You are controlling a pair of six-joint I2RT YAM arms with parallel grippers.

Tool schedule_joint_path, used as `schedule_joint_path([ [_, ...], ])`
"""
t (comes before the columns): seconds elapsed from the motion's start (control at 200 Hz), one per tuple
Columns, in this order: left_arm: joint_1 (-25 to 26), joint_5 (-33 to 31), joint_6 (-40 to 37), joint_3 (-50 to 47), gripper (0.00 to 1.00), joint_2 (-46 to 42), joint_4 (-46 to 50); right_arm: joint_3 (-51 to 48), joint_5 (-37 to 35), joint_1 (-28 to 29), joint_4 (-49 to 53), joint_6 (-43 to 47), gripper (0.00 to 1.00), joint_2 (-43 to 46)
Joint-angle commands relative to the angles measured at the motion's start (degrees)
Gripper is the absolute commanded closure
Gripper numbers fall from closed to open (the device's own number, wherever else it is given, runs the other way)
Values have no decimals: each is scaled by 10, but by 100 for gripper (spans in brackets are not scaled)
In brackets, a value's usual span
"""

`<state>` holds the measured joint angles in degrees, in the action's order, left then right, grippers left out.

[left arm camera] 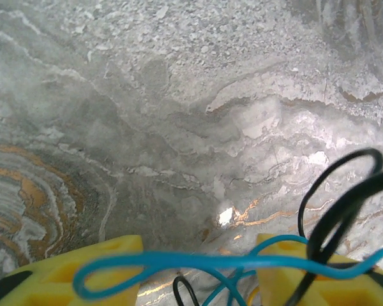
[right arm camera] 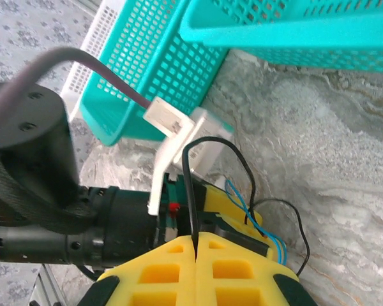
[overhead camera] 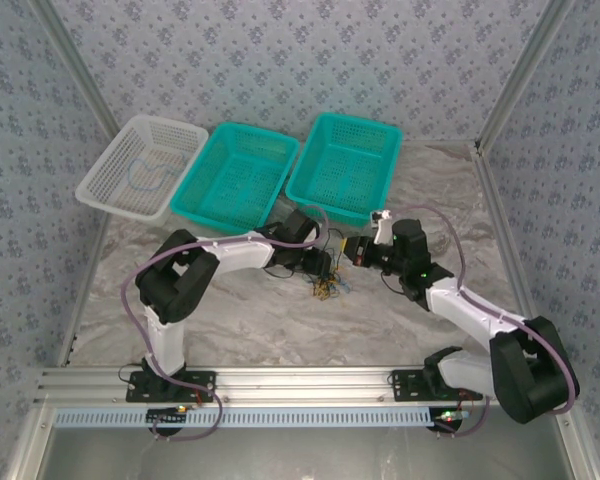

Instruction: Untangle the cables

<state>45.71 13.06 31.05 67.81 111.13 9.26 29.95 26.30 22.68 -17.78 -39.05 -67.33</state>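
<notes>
Two pincers meet at the cables [overhead camera: 328, 288], tangled on the desk [overhead camera: 280, 322].
Right pincer [right arm camera: 196, 237] is clamped on one black cable [right arm camera: 189, 185]; left pincer [left arm camera: 199, 248] gapes, one blue cable [left arm camera: 179, 260] draped across. Behind: two teal baskets [overhead camera: 220, 212], one white basket [overhead camera: 120, 205].

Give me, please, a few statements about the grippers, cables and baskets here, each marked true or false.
1. The right gripper is shut on a black cable. True.
2. The white basket holds no cable. False: a blue loop lies inside it.
3. The left gripper has its fingers apart, with a blue cable lying across them. True.
4. All three baskets are teal. False: the middle basket and the right basket are teal, while the one on the left is white.
</notes>
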Motion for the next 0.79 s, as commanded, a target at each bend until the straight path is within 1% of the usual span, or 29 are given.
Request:
schedule_joint_path([
  [0.0,6,27,-14,1,60,25,7,23,-13,-4,-1,-11,100,18],
  [0.14,6,44,-19,-25,80,6,-32,20,-25,-6,-5,-24,100,27],
  [0.255,5,29,-17,-40,100,-3,-38,16,-39,-14,-8,-33,100,49],
  [0.4,-6,1,4,-66,100,-18,-48,18,-54,-50,25,-35,100,91],
  [0.49,-20,-17,24,-101,100,-41,-70,25,-56,-88,74,-21,100,120],
  [0.57,-37,-19,42,-137,100,-62,-97,29,-47,-120,107,-15,100,137],
  [0.655,-49,-22,55,-166,100,-82,-121,28,-36,-150,120,-20,100,146],
  [0.79,-57,-38,58,-190,100,-106,-122,20,-34,-182,124,-34,100,154],
])
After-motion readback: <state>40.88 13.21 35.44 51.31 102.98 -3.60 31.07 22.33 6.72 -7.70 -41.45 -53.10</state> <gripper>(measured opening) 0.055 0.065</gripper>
